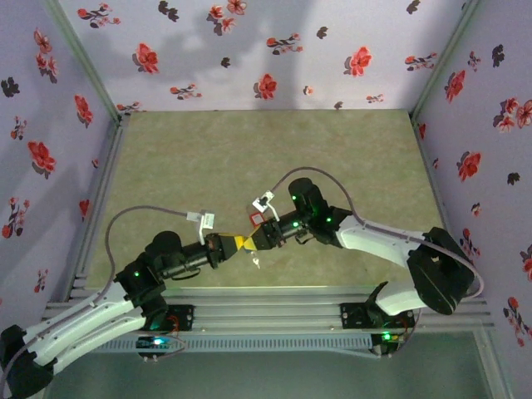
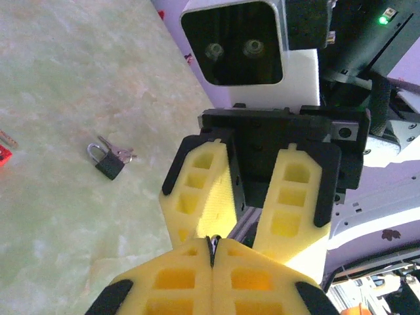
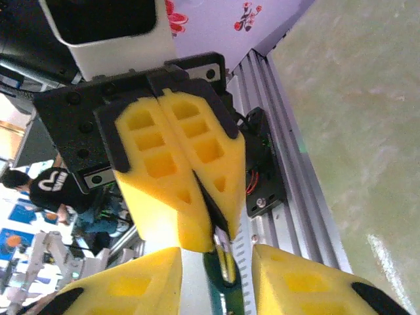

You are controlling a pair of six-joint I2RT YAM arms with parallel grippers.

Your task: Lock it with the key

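My left gripper (image 1: 242, 243) is shut on a key (image 3: 223, 252). The key's dark head is pinched between the yellow pads and its metal blade sticks out toward my right gripper (image 3: 216, 289). The right gripper stands open, tip to tip with the left one, and the blade lies in the gap between its fingers (image 2: 197, 190) without touching them. The red-orange lock (image 1: 254, 219) lies on the table just behind the right gripper; neither gripper holds it. A red sliver (image 2: 3, 154) at the left wrist view's edge may be the same lock.
A small dark padlock with a bunch of keys (image 2: 108, 161) lies on the green mat (image 1: 249, 158). The aluminium rail (image 1: 274, 299) and the arm bases run along the near edge. Flowered walls (image 1: 266, 50) close in three sides.
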